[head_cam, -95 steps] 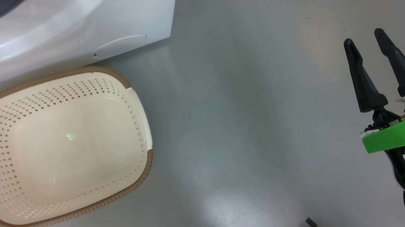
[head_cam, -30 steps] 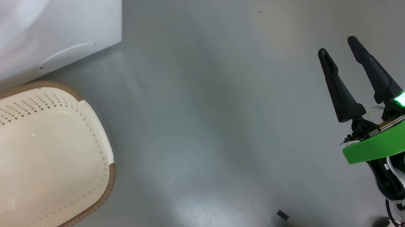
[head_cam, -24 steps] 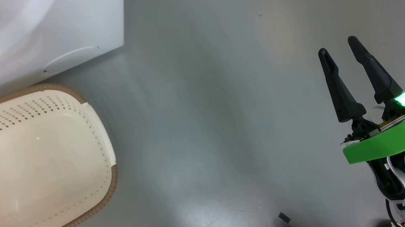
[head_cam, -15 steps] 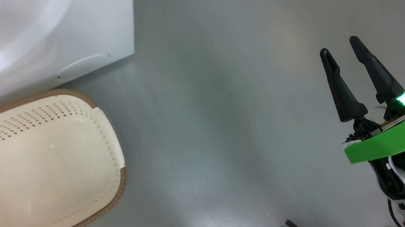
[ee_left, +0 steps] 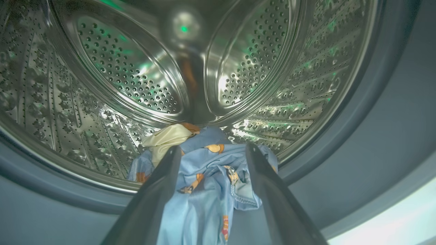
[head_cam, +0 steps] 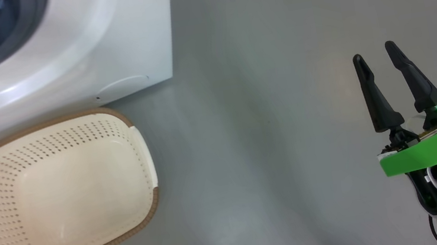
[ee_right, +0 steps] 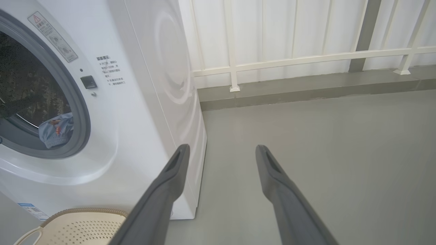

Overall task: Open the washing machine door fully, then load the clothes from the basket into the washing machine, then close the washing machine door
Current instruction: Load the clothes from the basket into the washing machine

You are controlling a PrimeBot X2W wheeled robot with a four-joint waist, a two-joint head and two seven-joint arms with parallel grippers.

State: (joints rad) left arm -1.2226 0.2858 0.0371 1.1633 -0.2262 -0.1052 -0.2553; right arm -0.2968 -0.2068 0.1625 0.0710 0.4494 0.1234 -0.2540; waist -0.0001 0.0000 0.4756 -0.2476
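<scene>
At the drum mouth: left jaws wide, fingers (ee_left: 160, 190) spread either side of the clothes (ee_left: 207, 177), not pinching them.
Just changed: left jaws have moved up and are still wide.
Clothes: blue bundle lies between and just beyond the left fingertips, low in the drum (ee_left: 119, 68). Its near end trails back toward the jaws over the grey seal (ee_left: 374, 143).
Basket: basket (head_cam: 71, 137) sits below the left jaws on the floor (head_cam: 268, 132), just beside the washing machine (head_cam: 100, 40) front, with nothing in it.
Right jaws: wide, holding nothing, fingers (head_cam: 376, 102) over bare floor, well apart from the machine. The basket is far off to their left.
Task state: my read is that loading is done and closing the door is what remains.
Risk: the end lying on the seal could get trapped when the door shuts. I'd nudge it deeper past the fingertips first.
Next: back the left jaws out of the opening, then swing the washing machine door shut.
</scene>
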